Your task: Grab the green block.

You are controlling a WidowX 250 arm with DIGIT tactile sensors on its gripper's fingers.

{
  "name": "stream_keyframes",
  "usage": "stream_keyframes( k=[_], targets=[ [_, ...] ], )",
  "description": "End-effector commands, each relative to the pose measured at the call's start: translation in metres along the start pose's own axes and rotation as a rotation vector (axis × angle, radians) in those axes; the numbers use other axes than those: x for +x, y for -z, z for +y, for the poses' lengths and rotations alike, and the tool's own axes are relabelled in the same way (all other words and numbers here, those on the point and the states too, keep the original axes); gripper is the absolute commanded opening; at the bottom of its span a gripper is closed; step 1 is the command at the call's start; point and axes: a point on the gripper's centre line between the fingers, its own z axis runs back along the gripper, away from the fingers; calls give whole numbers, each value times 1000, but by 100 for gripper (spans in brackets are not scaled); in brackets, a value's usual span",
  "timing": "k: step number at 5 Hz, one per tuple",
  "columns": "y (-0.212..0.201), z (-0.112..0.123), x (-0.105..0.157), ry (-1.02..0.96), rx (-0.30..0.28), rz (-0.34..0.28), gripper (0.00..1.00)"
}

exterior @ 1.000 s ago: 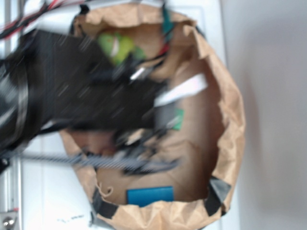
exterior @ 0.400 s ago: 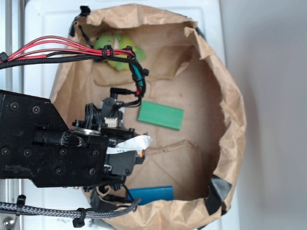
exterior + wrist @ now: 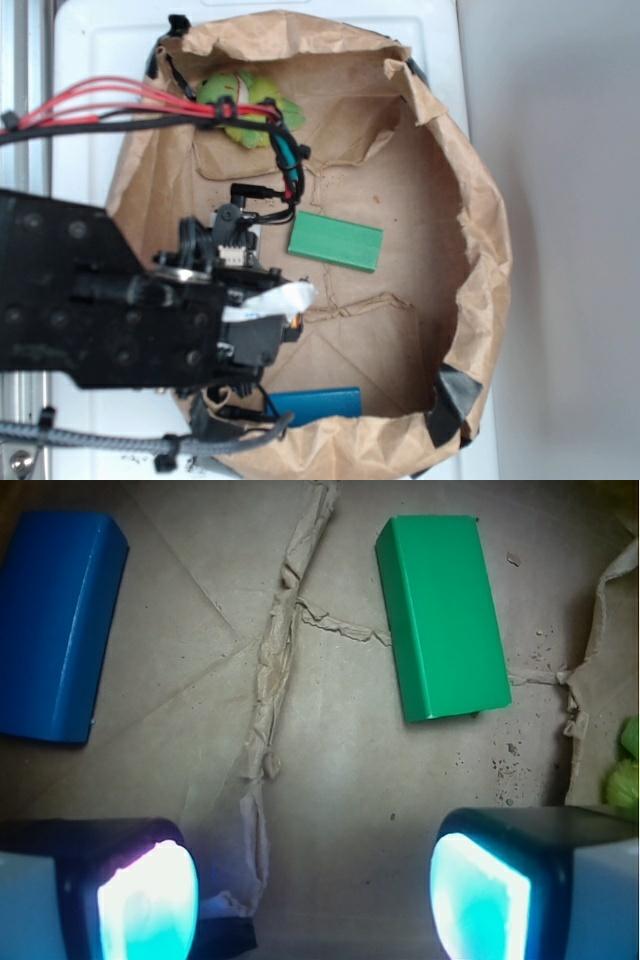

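The green block (image 3: 441,616) lies ahead of the open tool (image 3: 315,890), untouched.

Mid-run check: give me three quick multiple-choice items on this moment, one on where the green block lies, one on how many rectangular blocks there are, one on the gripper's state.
1. Where does the green block lie?
A. Between the fingers
B. On the brown paper, ahead of the gripper
C. On top of the blue block

2. How many rectangular blocks show?
A. One
B. Two
C. Three

3. What state is the gripper in?
A. Open and empty
B. Shut on the green block
C. Shut on the plush toy

Answers:
1 B: the wrist view shows it flat on the paper, beyond the fingertips.
2 B: green, plus the blue block.
3 A: the fingers stand apart with only paper between.
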Motion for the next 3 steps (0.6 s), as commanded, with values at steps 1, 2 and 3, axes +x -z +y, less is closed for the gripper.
stream_keyframes(
  k=[1, 2, 3],
  targets=[
    [7, 38, 13, -29, -2, -69, 100],
    [1, 63, 7, -68, -28, -78, 100],
    [-10, 72, 1, -62, -50, -72, 100]
  ],
)
